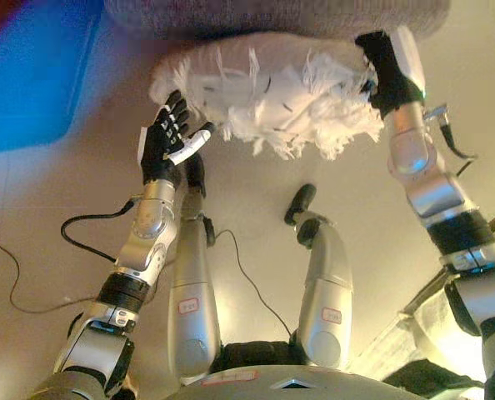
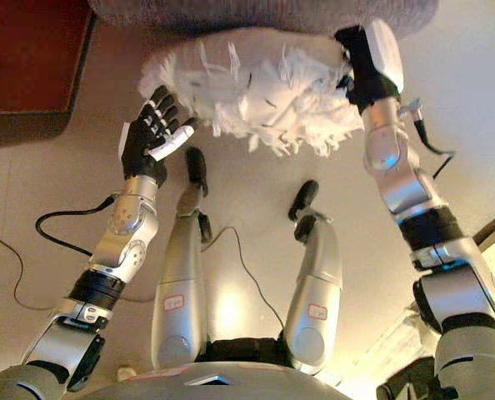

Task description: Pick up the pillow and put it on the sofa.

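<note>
Pillow [image 1: 272, 96], white and shaggy, sits at the far centre just against the near edge of the grey sofa [image 1: 272, 12], held by the right hand alone above the floor; it looks light, soft and compressible, the loose fringe likely to slip. Left hand [image 1: 171, 137] at its left end, fingers apart and straight; right hand [image 1: 385, 71] at its right end, fingers closed on it. Judged best hold: squeeze the two ends inward, gripping the body, not the fringe.

pillow [image 1: 272, 92]: white (shaggy fringe); sofa [image 2: 264, 15]: grey-brown | floor [image 2: 31, 217]: beige
</note>
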Tool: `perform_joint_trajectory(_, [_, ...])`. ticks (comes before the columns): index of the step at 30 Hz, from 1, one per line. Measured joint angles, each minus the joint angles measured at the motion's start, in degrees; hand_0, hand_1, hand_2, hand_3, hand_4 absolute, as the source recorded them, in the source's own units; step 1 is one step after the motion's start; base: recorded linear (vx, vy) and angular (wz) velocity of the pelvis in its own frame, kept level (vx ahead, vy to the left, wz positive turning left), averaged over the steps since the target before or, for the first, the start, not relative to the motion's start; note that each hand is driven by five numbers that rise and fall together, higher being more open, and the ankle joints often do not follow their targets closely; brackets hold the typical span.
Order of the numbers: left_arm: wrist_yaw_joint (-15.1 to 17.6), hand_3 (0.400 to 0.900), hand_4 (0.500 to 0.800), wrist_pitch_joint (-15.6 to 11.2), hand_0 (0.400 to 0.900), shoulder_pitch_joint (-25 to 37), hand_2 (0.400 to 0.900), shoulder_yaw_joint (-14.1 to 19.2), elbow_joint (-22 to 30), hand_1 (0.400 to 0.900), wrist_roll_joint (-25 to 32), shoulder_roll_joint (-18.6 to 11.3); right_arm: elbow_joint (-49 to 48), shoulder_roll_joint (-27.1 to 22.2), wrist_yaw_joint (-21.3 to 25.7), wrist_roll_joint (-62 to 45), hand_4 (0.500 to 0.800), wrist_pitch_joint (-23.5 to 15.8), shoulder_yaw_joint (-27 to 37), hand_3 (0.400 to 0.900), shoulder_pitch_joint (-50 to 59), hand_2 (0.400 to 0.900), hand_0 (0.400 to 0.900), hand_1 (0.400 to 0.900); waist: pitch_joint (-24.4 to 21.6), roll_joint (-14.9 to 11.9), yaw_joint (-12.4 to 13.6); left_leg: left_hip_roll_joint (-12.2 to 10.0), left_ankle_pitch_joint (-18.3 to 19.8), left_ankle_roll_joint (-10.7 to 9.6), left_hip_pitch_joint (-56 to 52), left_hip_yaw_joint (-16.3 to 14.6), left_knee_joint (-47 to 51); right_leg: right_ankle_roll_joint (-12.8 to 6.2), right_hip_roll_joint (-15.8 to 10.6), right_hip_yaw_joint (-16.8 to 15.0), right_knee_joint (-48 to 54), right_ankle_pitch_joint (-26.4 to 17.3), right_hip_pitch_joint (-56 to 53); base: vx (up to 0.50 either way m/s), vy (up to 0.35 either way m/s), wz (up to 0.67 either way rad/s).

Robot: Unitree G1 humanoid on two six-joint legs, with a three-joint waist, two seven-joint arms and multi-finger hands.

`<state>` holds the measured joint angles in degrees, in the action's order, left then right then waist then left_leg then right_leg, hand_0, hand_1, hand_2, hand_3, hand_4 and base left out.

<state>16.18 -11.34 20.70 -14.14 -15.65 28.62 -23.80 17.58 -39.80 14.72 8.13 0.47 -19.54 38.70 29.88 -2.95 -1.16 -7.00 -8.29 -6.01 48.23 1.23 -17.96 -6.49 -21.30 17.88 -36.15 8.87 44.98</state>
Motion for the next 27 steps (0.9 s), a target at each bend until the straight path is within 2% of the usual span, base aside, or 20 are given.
perform_joint_trajectory(3, [-0.3, 0.9, 0.8, 0.1, 0.9, -1.9, 0.9, 0.3, -1.9, 0.9, -2.0, 0.8, -3.0, 2.9, 0.0, 1.8, 0.5, 0.0, 3.6, 0.4, -8.1, 0.4, 0.4, 0.4, 0.1, -0.9, 0.1, -0.2, 0.5, 0.0, -7.9, -0.1, 2.2, -0.56, 1.0, 0.4, 3.9, -0.3, -8.7, 0.15, 0.006, -0.05])
perform_joint_trajectory(5, [-0.4, 0.9, 0.8, 0.2, 0.9, -5.1, 0.9, 1.8, -3.1, 0.9, -2.1, 1.6, -5.6, 5.1, -0.2, 2.1, 0.5, -0.1, 4.8, 0.4, -13.9, 0.4, 0.4, 0.4, -0.2, -1.6, 0.5, -0.8, 1.3, -0.2, -14.9, -0.5, 3.5, -1.39, 2.2, 1.0, 7.7, -1.0, -16.8, 0.11, 0.0, -0.06])
perform_joint_trajectory(7, [-0.4, 0.9, 0.8, 0.0, 0.9, -7.4, 0.9, 3.1, -3.0, 0.9, -3.4, 1.4, -9.2, 5.1, -0.4, 2.1, 0.5, -1.0, 5.9, 0.4, -17.5, 0.4, 0.4, 0.4, -0.5, -2.2, 0.4, -1.2, 1.8, -0.1, -19.9, -1.1, 5.4, -1.75, 2.7, 1.0, 10.8, -1.4, -21.9, 0.19, 0.025, -0.14])
perform_joint_trajectory(11, [-0.7, 0.9, 0.8, 0.8, 0.9, -11.6, 0.9, 6.3, -3.8, 0.9, -4.7, 3.3, -16.1, 5.4, -2.4, 2.0, 0.5, -1.5, 9.9, 0.4, -23.2, 0.4, 0.4, 0.4, -1.1, -3.0, 0.6, -2.3, 1.6, -0.5, -29.5, -2.6, 9.7, -2.3, 4.8, 1.6, 19.2, -4.5, -32.6, 0.14, 0.061, -0.13])
perform_joint_trajectory(19, [-4.2, 0.9, 0.8, 3.0, 0.9, -17.1, 0.9, 12.2, -3.8, 0.9, -8.1, 4.7, -24.1, 6.1, -6.7, 1.3, 0.5, -3.9, 19.9, 0.4, -28.9, 0.4, 0.4, 0.4, -7.8, -4.9, 0.4, -1.7, 1.2, -0.5, -38.1, -5.7, 16.2, -3.51, 6.1, 2.9, 32.6, -10.2, -42.9, 0.08, 0.07, -0.15])
perform_joint_trajectory(27, [-6.6, 0.9, 0.8, 4.0, 0.9, -22.3, 0.9, 13.2, -3.9, 0.9, -9.9, 5.4, -25.0, 5.8, -7.0, -4.2, 0.5, -5.0, 20.6, 0.4, -29.5, 0.4, 0.4, 0.4, -16.3, -6.2, 0.0, -1.6, 0.9, -1.0, -44.2, -8.1, 21.3, -3.81, 6.8, 3.2, 37.4, -11.0, -47.7, 0.03, 0.016, -0.09])
